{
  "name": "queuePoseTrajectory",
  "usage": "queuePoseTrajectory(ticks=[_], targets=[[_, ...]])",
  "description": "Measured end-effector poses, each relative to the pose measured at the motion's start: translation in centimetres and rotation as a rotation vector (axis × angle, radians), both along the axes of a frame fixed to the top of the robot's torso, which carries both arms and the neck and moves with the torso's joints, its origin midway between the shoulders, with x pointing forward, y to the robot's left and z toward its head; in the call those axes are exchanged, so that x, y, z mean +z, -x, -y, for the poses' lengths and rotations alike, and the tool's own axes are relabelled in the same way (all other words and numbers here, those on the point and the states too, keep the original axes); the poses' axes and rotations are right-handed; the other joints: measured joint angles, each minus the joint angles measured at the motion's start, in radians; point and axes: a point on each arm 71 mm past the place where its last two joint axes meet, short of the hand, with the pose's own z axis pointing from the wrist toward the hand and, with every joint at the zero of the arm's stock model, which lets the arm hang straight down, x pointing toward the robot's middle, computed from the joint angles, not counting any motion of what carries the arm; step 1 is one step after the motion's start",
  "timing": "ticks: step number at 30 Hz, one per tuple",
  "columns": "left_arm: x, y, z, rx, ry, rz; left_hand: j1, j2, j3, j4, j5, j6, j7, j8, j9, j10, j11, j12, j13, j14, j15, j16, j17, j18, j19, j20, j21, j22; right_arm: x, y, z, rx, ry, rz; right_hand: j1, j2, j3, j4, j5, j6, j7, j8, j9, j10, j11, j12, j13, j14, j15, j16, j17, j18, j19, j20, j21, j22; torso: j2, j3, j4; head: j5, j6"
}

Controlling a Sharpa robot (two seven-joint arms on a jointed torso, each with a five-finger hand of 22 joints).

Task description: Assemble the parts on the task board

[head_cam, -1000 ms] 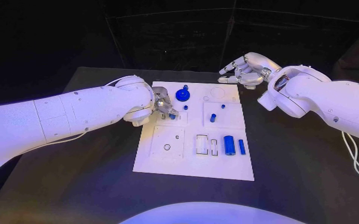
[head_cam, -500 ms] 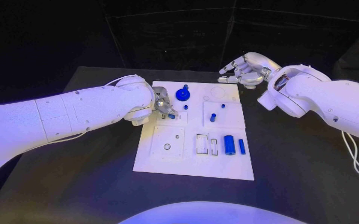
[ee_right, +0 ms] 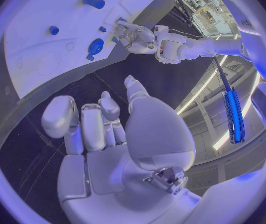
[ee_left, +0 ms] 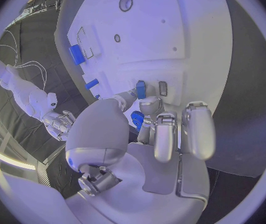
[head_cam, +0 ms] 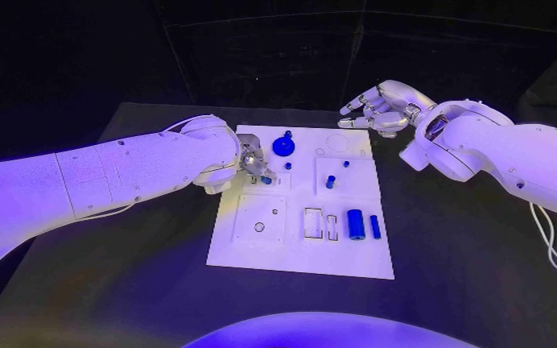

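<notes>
A: Board (head_cam: 304, 251), one, white, mid-table (head_cam: 139, 283). Blue parts on it, head view count: one round knob (head_cam: 283, 147) near the far edge, one small peg (head_cam: 288, 166) just below it, one tiny peg (head_cam: 346, 164) right of that, one short cylinder (head_cam: 330, 181) near the centre, one fat cylinder (head_cam: 355, 225) and one slim bar (head_cam: 375, 227) side by side on the near right, one small piece just beyond the knob. An eighth blue piece (head_cam: 266, 180) sits at the left hand's fingertips.

B: Hands?

A: Two. Left hand (head_cam: 251, 166) is over the board's left side, near the far end. Right hand (head_cam: 381, 111) hangs off the board, beyond its far right corner, well apart from every part.

B: That eighth piece against the left fingers?

A: Left wrist view: a small blue block (ee_left: 140, 89) right at the tip of one extended finger (ee_left: 128, 95), on the board next to a small rectangular slot (ee_left: 163, 88). The fingertip touches or nearly touches it; I cannot tell whether it is pinched. A second blue bit (ee_left: 137, 118) shows between the curled fingers lower down, probably the knob seen through them.

B: How far apart are the left fingers?

A: Narrow. They lie close together, curled down toward the board.

B: Right hand?

A: Right wrist view: fingers (ee_right: 92, 124) loosely curled, thumb set apart, nothing in them, touching nothing. Board edge (ee_right: 58, 79) lies just past the fingertips.
</notes>
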Motion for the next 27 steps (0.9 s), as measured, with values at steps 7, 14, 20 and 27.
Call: queuePoseTrajectory(ticks=[7, 14, 20, 27], targets=[[-0.05, -0.12, -0.01, 0.003, -0.004, 0.0, -0.068, -0.027, 0.064, -0.064, -0.003, 0.009, -0.006, 0.01, 0.005, 0.007, -0.004, 0.011, 0.008, 0.0, 0.0, 0.0, 0.0, 0.0, 0.0, 0.0, 0.004, 0.007, -0.01, 0.0, 0.01, 0.0, 0.0, 0.0, 0.0, 0.0, -0.004, 0.004, 0.0, 0.0, 0.0, 0.0, 0.0, 0.0, 0.0, 0.0, 0.0, 0.0, 0.0, 0.0, -0.001, 0.0, 0.0, 0.0, 0.0, -0.002, 0.0, 0.0004, -0.0006, -0.001, -0.001], [-0.13, -0.24, -0.06, 0.007, -0.008, -0.001, -0.125, -0.041, 0.049, -0.067, -0.002, 0.023, -0.017, 0.017, 0.01, 0.018, -0.007, 0.027, 0.022, 0.0, 0.0, 0.0, 0.0, -0.003, 0.0, 0.0, 0.015, 0.024, -0.02, -0.03, -0.06, 0.001, 0.001, 0.0, 0.0, 0.0, -0.004, 0.004, 0.0, 0.0, 0.0, 0.0, 0.0, 0.0, 0.0, 0.0, -0.002, 0.0, 0.0, 0.0, -0.001, 0.0, 0.0, 0.0, 0.0, -0.004, 0.0, 0.0005, -0.0003, -0.001, -0.003], [-0.18, -0.27, -0.05, 0.008, -0.011, -0.002, -0.162, -0.047, 0.013, -0.047, -0.002, 0.031, -0.017, 0.029, 0.015, 0.027, -0.009, 0.041, 0.034, 0.0, 0.0, 0.0, 0.0, -0.015, 0.0, 0.0, 0.024, 0.038, -0.02, -0.05, -0.05, 0.001, 0.001, 0.0, 0.0, 0.0, -0.004, 0.004, 0.0, 0.0, 0.0, 0.0, 0.0, 0.0, 0.0, 0.0, -0.002, 0.0, 0.0, -0.003, -0.001, 0.0, 0.0, 0.0, 0.0, -0.005, 0.0, 0.0006, -0.0003, -0.001, -0.004], [-0.19, -0.29, -0.02, 0.008, -0.012, -0.002, -0.18, -0.042, -0.021, -0.029, -0.002, 0.036, -0.022, 0.034, 0.019, 0.031, -0.013, 0.047, 0.037, 0.0, 0.0, 0.0, 0.0, -0.015, 0.0, 0.0, 0.032, 0.041, -0.02, -0.05, -0.04, 0.001, 0.001, 0.0, 0.0, 0.0, -0.004, 0.004, 0.0, 0.0, 0.0, 0.0, 0.0, 0.0, 0.0, 0.0, -0.003, 0.0, 0.0, -0.004, -0.001, 0.0, 0.0, 0.0, 0.0, -0.005, 0.0, 0.0006, -0.0003, -0.004, -0.005]])
